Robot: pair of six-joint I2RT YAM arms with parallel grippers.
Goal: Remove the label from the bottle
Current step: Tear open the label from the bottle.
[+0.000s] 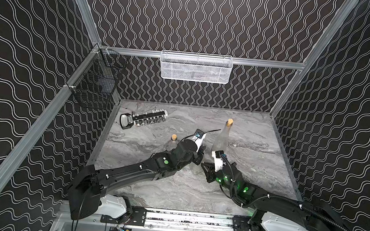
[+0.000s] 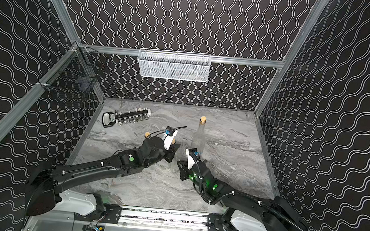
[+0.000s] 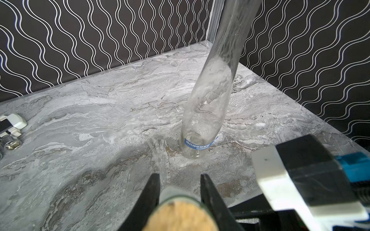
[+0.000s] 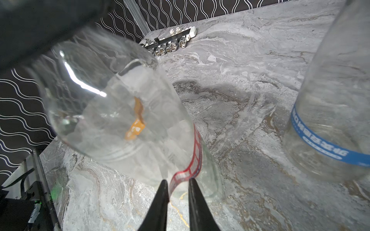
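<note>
Black walls with white wavy lines [image 1: 210, 20] enclose a grey marble-patterned tabletop [image 1: 254, 172]. The black left arm [image 1: 128, 172] and the black right arm [image 1: 275, 199] reach in from the near edge and meet near the middle. A white mesh basket [image 1: 195, 69] hangs on the back rail, and a black wire basket [image 1: 95, 85] on the left rail.

A tall clear glass bottle with a cork [image 1: 222, 139] stands upright beyond the grippers, a blue printed band [image 4: 320, 144] around its lower body. A black rail of silver sockets [image 1: 149, 119] lies near the far left corner.

The clear glass bottle with the red label [image 4: 120, 120] hangs tilted between the two grippers; in both top views it is barely discernible. The left gripper [image 3: 179, 176] is clamped on its neck, and the tan cork stopper [image 3: 178, 216] shows between the black fingers [image 3: 152, 196]. The red film-strip label [image 4: 197, 152] circles the body near the base; one stretch bows away from the glass and runs between the fingertips of the right gripper [image 4: 177, 180]. Those fingers stand narrowly apart around the strip; whether they pinch it I cannot tell.

Another cork on clear glass [image 1: 174, 137] shows just beyond the left wrist.
</note>
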